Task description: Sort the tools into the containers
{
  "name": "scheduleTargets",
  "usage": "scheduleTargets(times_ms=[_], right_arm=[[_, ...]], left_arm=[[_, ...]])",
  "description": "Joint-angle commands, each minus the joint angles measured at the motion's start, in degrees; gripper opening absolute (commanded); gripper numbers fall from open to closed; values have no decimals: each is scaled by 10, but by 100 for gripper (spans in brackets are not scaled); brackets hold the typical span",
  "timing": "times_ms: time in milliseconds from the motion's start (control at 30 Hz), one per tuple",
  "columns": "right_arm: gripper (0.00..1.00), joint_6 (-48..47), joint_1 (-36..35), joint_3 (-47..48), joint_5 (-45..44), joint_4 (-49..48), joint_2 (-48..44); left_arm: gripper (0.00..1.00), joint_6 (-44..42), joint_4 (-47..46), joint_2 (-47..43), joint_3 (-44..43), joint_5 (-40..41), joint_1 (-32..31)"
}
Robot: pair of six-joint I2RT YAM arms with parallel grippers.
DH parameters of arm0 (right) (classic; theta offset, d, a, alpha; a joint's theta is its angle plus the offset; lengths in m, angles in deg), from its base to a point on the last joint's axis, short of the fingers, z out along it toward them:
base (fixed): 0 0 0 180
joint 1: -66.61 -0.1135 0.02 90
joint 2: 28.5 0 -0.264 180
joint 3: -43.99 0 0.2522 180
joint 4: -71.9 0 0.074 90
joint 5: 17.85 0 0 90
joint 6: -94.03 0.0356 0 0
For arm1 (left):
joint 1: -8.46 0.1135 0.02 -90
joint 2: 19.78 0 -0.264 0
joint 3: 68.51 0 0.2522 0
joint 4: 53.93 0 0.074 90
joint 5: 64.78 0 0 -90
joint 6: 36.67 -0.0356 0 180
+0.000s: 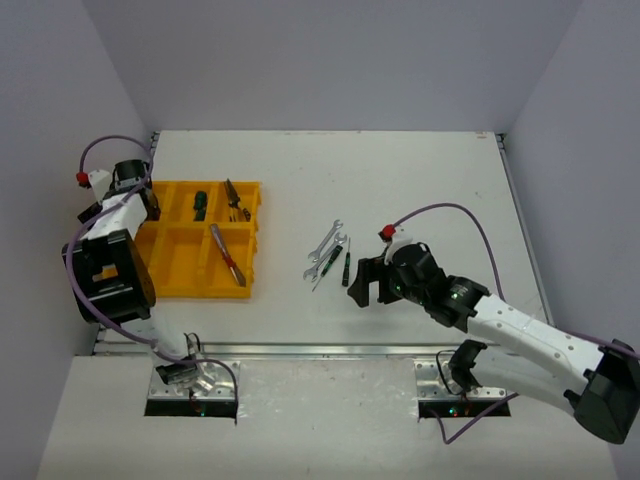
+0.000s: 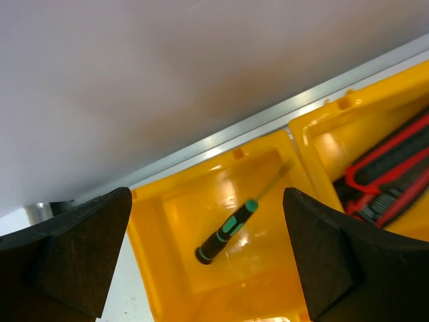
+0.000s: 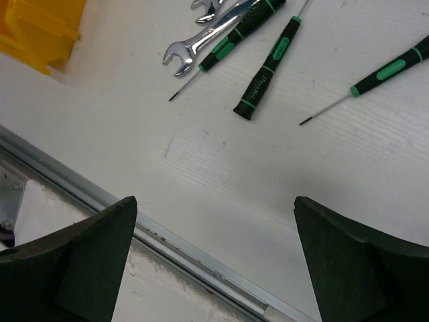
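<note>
White tabletop, plain grey walls all round. Over on the left sits the yellow tray (image 1: 165, 270), and the left gripper (image 2: 208, 261) hangs by its far left corner, jaws spread wide and holding nothing. Below it a green-black screwdriver (image 2: 226, 231) lies in one compartment, with red-black pliers (image 2: 385, 178) in the next and a red-handled knife (image 1: 228, 256) in the near right one. Mid-table, wrenches (image 1: 325, 241) and screwdrivers (image 3: 263, 74) lie loose. Just on the near right side of them the right gripper (image 3: 214, 261) hovers, wide open too.
</note>
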Motion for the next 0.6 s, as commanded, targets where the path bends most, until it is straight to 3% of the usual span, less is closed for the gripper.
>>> scheduleTargets(times_ms=[0,133,233,367,567], right_arm=[[99,46,-1,36,-51,0,60],[99,159,0,76,-166,65,129],[99,307,1,146,-242,160,223],[99,346,29,242,-268,259,356],[97,363,94,309,-274,281,463]], left_arm=[[99,3,-24,-95,-2,-69,2],[100,3,-25,-171,-3,-155,-17],[100,15,-16,-229,0,-237,-24],[100,48,-50,-384,98,-419,-36],[100,45,-53,-506,245,-509,-91]])
